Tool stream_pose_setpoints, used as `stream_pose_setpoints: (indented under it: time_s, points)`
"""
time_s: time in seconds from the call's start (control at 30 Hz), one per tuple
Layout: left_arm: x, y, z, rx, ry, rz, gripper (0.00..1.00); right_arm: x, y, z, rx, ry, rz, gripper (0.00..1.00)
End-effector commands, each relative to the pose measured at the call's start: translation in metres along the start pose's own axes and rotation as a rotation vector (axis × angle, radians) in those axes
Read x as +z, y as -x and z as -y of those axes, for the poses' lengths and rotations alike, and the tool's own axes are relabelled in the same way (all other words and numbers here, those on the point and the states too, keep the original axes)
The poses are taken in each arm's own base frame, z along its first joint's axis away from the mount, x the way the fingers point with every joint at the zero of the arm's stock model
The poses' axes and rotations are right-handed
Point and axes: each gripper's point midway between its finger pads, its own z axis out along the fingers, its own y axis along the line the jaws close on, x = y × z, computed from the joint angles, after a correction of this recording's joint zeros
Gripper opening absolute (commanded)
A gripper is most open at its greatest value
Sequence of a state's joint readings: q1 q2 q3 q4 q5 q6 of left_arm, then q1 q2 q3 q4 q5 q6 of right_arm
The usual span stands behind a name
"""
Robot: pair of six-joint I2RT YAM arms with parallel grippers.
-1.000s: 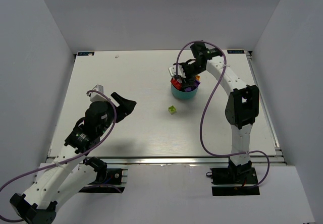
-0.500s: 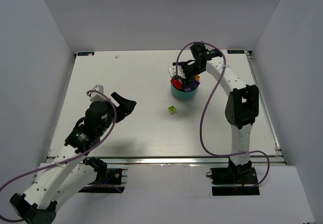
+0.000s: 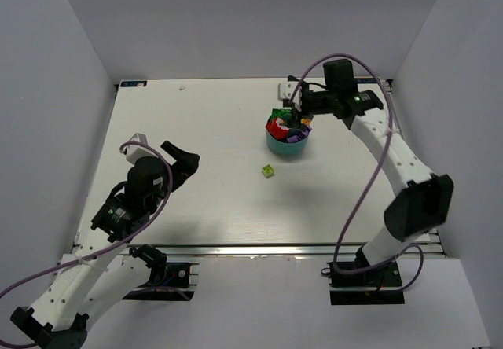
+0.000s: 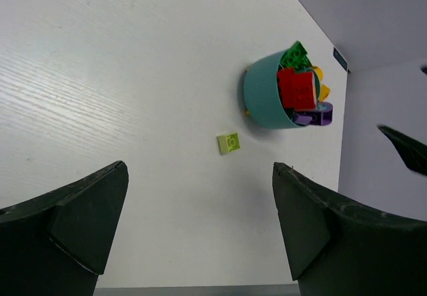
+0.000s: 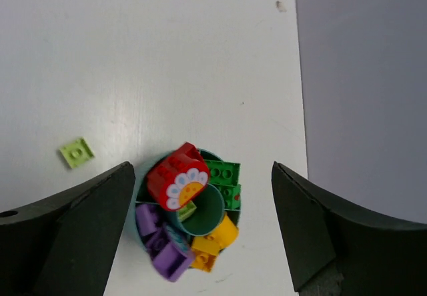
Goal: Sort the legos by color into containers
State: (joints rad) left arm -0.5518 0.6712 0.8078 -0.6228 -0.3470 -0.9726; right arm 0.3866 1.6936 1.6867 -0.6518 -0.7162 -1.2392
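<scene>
The teal bowl (image 3: pixel 277 146) stands at the table's far middle-right, holding red (image 3: pixel 277 123), green, yellow and purple legos. In the right wrist view the bowl (image 5: pixel 212 211) shows a big red brick (image 5: pixel 177 175), green bricks (image 5: pixel 224 179), yellow bricks (image 5: pixel 213 240), purple bricks (image 5: pixel 164 251) and a small lime piece in the centre cup. One lime lego (image 3: pixel 269 171) lies flat on the table near the bowl; it also shows in the right wrist view (image 5: pixel 77 152) and the left wrist view (image 4: pixel 229 143). My right gripper (image 3: pixel 302 113) hovers open and empty above the bowl. My left gripper (image 3: pixel 185 164) is open and empty, well left of the lego.
The white table (image 3: pixel 196 129) is boxed in by grey walls on the left, right and back. A metal rail runs along its near edge (image 3: pixel 259 248). In the left wrist view the bowl (image 4: pixel 260 99) lies beyond the lime lego.
My right arm has lifted from the bowl and swung its elbow out to the right; the gripper now hovers higher. My left arm has shifted slightly left.
</scene>
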Motion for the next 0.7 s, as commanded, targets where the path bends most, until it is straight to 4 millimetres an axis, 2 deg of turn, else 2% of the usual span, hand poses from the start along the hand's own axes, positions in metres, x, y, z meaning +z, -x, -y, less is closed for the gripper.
stream_pose_setpoints:
  time_s: [0.0,0.03,0.07,0.1,0.13,0.17,0.2,0.23,0.27,0.3,0.33,0.4,0.47,0.5,0.53,0.57,0.67]
  points:
    - [-0.009,0.014,-0.022,-0.023,0.141,0.048,0.98,-0.023,0.053,0.018,0.287,-0.186,0.177,0.87]
    - [-0.011,0.013,-0.025,-0.017,0.165,0.034,0.98,-0.018,0.055,-0.006,0.341,-0.094,0.175,0.82]
    - [-0.011,0.011,-0.028,-0.029,0.183,0.025,0.98,-0.012,0.057,-0.021,0.371,-0.047,0.154,0.76]
    - [-0.01,0.007,-0.033,-0.027,0.215,0.008,0.98,0.002,0.068,-0.044,0.4,0.021,0.133,0.64]
    - [-0.011,0.007,-0.034,-0.034,0.222,0.005,0.98,0.008,0.066,-0.066,0.461,0.071,0.087,0.56]
    - [-0.012,0.006,-0.034,-0.045,0.225,0.003,0.97,0.018,0.05,-0.088,0.52,0.092,0.005,0.48]
    - [-0.012,0.006,-0.034,-0.049,0.225,0.002,0.79,0.03,0.055,-0.113,0.567,0.142,-0.029,0.36]
    - [-0.014,0.007,-0.035,-0.058,0.224,0.007,0.59,0.035,0.045,-0.129,0.597,0.15,-0.096,0.32]
    - [-0.015,0.006,-0.038,-0.085,0.234,0.013,0.34,0.046,0.038,-0.158,0.629,0.198,-0.147,0.32]
    - [-0.016,0.006,-0.042,-0.102,0.248,0.018,0.12,0.052,0.033,-0.17,0.696,0.196,-0.19,0.33]
    - [-0.02,0.005,-0.046,-0.112,0.259,0.021,0.0,0.056,0.029,-0.18,0.718,0.196,-0.225,0.37]
    - [-0.023,-0.002,-0.058,-0.144,0.296,0.01,0.0,0.069,0.013,-0.2,0.763,0.162,-0.332,0.48]
    - [-0.028,-0.005,-0.062,-0.189,0.295,0.008,0.18,0.076,-0.003,-0.205,0.785,0.098,-0.432,0.52]
    - [-0.029,-0.009,-0.067,-0.196,0.305,0.002,0.28,0.085,-0.012,-0.205,0.855,0.066,-0.487,0.56]
    - [-0.031,-0.008,-0.067,-0.221,0.294,0.007,0.49,0.086,-0.022,-0.2,0.877,0.01,-0.548,0.57]
    - [-0.033,-0.009,-0.067,-0.227,0.292,0.006,0.55,0.09,-0.027,-0.196,0.903,-0.025,-0.576,0.59]
    - [-0.037,-0.009,-0.067,-0.242,0.284,0.006,0.6,0.103,-0.04,-0.176,0.91,-0.131,-0.62,0.68]
